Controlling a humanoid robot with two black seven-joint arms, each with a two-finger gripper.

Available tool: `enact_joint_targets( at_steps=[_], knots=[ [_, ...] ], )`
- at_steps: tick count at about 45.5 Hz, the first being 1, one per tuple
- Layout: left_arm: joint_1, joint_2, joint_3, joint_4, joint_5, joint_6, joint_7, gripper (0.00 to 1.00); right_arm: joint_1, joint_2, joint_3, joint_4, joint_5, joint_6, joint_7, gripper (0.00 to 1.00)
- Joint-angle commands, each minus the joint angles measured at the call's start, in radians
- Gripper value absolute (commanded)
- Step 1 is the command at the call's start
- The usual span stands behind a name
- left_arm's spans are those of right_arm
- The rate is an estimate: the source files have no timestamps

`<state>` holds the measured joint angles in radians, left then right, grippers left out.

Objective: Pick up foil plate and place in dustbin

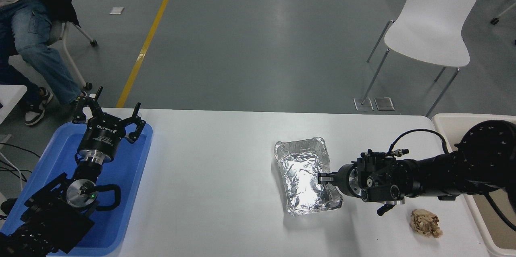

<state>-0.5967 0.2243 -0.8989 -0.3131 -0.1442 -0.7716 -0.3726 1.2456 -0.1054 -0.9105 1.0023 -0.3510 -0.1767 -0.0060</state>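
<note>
We note our right black gripper pinched onto the right long rim of the shiny rectangular foil plate, beige plastic dustbin farther right.

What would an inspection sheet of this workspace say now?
Surface: white table, no spills seen.
Job's things: foil plate on table, skewed; dustbin at right edge, mostly hidden.
Clutter: paper wad near right arm; blue tray at left.
Grippers: right gripper shut on plate's right rim; left gripper open over tray.
Cables: black cable looped on right arm.
Surroundings: seated person, white chair.
</note>
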Motion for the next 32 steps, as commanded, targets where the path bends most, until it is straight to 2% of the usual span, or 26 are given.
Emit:
enact_joint_targets(
  at_steps=[1, 21, 32],
  knots=[
    [0.0, 0.0, 0.0, -0.001, 0.0, 0.0, 0.0, 1.0, 0.083, -0.039, -0.042, 0.041, 0.006, 0.034, -0.005, 0.0],
    [0.0, 0.0, 0.0, 0.0, 0.0, 0.0, 0.0, 1.0, 0.465, -0.322, -0.05, 0.272, 0.006, 0.304, -0.005, 0.0],
    [0.0, 0.0, 0.0, 0.0, 0.0, 0.0, 0.0, 1.0, 0.741, -0.427, -0.146, 0.392, 0.003, 0.416, -0.003, 0.0]
  ],
)
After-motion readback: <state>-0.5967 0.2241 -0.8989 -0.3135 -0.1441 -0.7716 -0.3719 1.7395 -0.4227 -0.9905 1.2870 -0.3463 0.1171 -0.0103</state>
